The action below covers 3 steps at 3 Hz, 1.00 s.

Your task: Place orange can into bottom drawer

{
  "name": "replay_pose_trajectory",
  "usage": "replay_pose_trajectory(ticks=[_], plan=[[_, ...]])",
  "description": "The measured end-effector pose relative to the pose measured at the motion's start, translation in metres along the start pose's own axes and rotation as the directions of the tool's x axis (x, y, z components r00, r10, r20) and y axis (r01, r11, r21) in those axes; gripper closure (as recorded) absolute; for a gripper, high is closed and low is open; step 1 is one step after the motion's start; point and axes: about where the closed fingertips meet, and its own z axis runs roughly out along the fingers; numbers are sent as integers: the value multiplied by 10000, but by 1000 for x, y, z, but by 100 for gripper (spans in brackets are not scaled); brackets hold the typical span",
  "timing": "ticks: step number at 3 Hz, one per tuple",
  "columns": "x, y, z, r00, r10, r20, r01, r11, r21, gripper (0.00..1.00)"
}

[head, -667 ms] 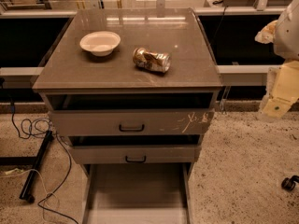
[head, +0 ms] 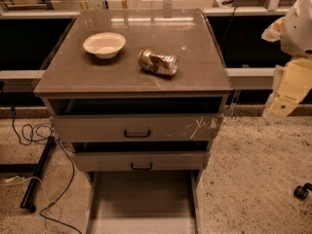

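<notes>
The orange can [head: 158, 62], dented and golden-brown, lies on its side on the cabinet top [head: 131, 82], right of centre. The bottom drawer [head: 142, 199] is pulled out furthest at the foot of the cabinet, and its flat pale-grey floor is bare. My gripper [head: 287, 89], pale yellow below a white arm housing, hangs at the right edge of the view. It is beside the cabinet, off its right side and apart from the can.
A white bowl [head: 104, 44] stands on the cabinet top left of the can. The two upper drawers [head: 136, 128] with black handles are slightly open. Black cables and a bar [head: 36, 174] lie on the floor at left. A caster wheel [head: 302, 191] is at right.
</notes>
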Motion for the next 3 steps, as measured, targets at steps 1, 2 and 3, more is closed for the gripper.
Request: replay_pose_trajectory(ticks=[1, 2, 3], plan=[[-26, -36, 5, 9962, -152, 854, 148, 9999, 53, 0], [-66, -91, 12, 9620, 801, 2612, -888, 9958, 216, 0], [-66, -91, 12, 9620, 801, 2612, -888, 9958, 216, 0]])
